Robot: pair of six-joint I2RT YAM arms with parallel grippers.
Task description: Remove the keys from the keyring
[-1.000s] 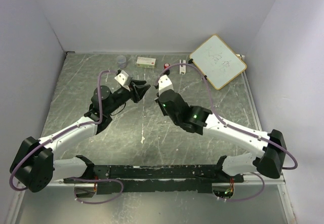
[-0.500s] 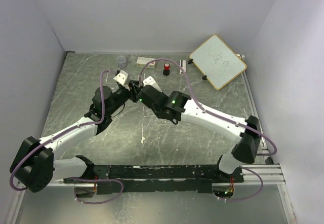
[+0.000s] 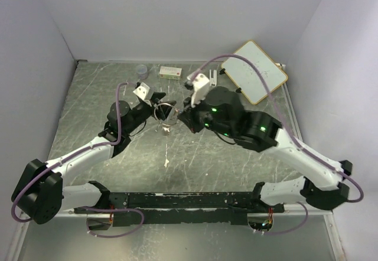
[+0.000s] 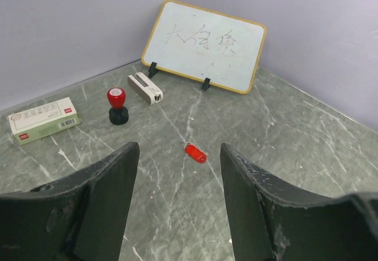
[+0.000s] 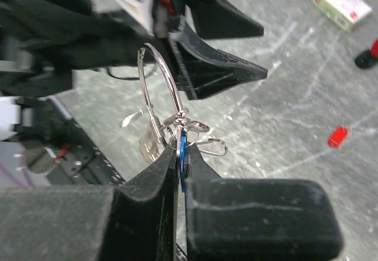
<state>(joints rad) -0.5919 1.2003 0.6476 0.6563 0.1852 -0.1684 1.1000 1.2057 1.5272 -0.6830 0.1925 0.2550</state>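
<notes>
Right claw (image 5: 180,162) clamped on blue key (image 5: 183,140), likely to steady it while keyring (image 5: 155,90) stood clear above fingertips, free to work. Left claw (image 4: 177,172) jaws apart, empty, tips just beside keyring. Red key (image 4: 195,152) already off, on table (image 4: 283,131) beyond left tips. Both arms reached inward, wrists facing each other.

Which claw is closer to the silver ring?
Right. The right claw is shut on the blue key hanging on the ring, so the ring sticks up right from its tips. The left claw is open just beside the ring, holding nothing.
</notes>
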